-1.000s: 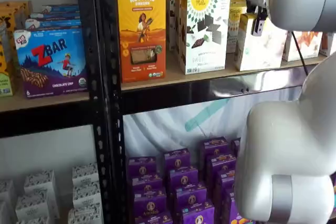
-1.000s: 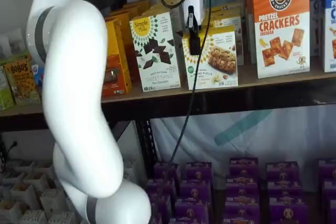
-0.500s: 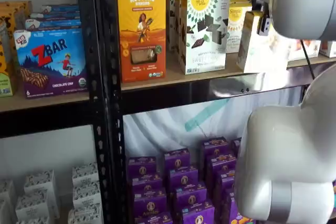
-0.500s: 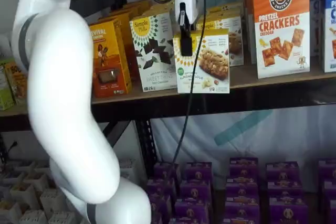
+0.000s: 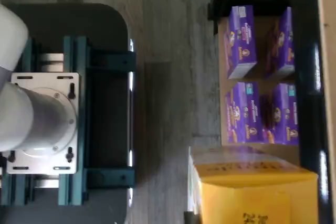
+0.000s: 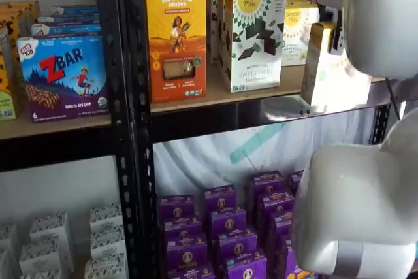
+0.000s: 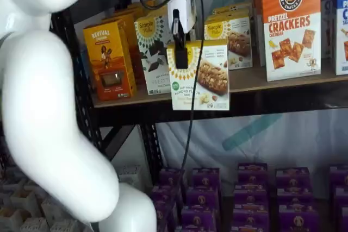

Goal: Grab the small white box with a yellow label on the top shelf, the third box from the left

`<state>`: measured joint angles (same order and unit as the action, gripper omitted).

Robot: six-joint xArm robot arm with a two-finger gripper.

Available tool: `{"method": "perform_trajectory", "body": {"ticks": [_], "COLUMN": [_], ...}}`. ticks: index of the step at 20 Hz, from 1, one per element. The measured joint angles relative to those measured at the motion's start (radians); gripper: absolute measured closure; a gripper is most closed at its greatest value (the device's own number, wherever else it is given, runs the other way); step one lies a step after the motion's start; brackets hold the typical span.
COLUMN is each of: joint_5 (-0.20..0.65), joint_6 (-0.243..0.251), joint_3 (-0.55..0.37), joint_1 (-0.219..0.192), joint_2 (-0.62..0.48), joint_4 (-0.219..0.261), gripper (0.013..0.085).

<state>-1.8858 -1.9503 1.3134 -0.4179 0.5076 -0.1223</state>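
The small white box (image 7: pixel 202 77), with a yellow sunburst label and a cookie picture, hangs in my gripper (image 7: pixel 180 54) in front of the top shelf (image 7: pixel 272 81), clear of the board and overlapping the dark front beam. One black finger (image 7: pixel 178 52) presses on its front near the top edge; the other finger is hidden behind it. In a shelf view the box (image 6: pixel 330 73) shows its yellowish side, with a finger (image 6: pixel 337 38) on it. In the wrist view the box's yellow face (image 5: pixel 252 195) fills a corner.
A tall white box with chocolate squares (image 7: pixel 151 44) and an orange box (image 7: pixel 106 61) stand on the shelf. A second small white box (image 7: pixel 232 35) stands behind the gap. A pretzel cracker box (image 7: pixel 291 25) is beside it. Purple boxes (image 7: pixel 250 188) fill the lower level. My white arm (image 7: pixel 49 112) blocks part of the view.
The gripper has drawn the small white box forward off the shelf board; it now hangs in front of the beam, at about the same height as before.
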Motion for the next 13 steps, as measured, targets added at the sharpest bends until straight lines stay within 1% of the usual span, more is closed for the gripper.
{"method": "perform_trajectory", "body": {"ticks": [7, 13], "joint_5": [-0.025, -0.029], "joint_6": [0.021, 0.036], "joint_3": [-0.061, -0.087], "joint_1": [0.018, 0.031], "joint_2": [0.071, 0.101], "joint_4": [-0.005, -0.013], "gripper": [0.061, 0.061]}}
